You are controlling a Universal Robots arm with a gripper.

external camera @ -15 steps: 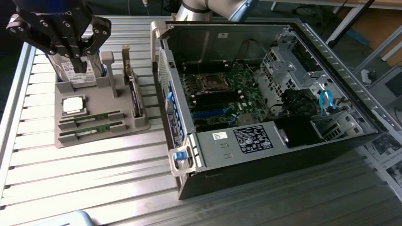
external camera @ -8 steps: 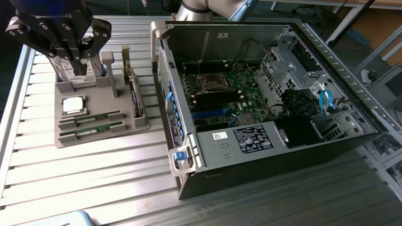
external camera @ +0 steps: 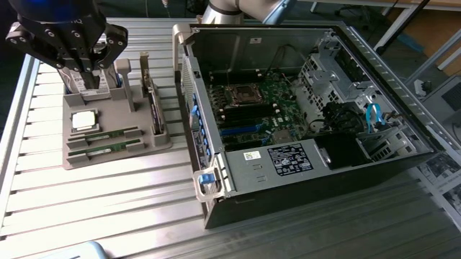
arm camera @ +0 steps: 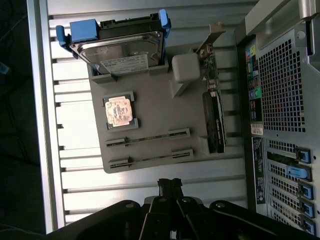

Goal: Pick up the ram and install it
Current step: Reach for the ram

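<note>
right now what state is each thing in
gripper: shut, empty, above the tray
ram sticks: both lying in tray slots
cpu chip: flat in its tray recess
hard drive: on edge in the tray
computer case: on its side, panel off, motherboard exposed

The robot's silver-grey arm (external camera: 234,9) lies across the top edge of the exterior view. Its black, bolted wrist housing (external camera: 61,32) hangs at that view's upper left, aimed downward with a slight tilt. The jaws are closed flat against each other and empty, their dark fingertips (arm camera: 166,188) meeting in one narrow point.
</note>
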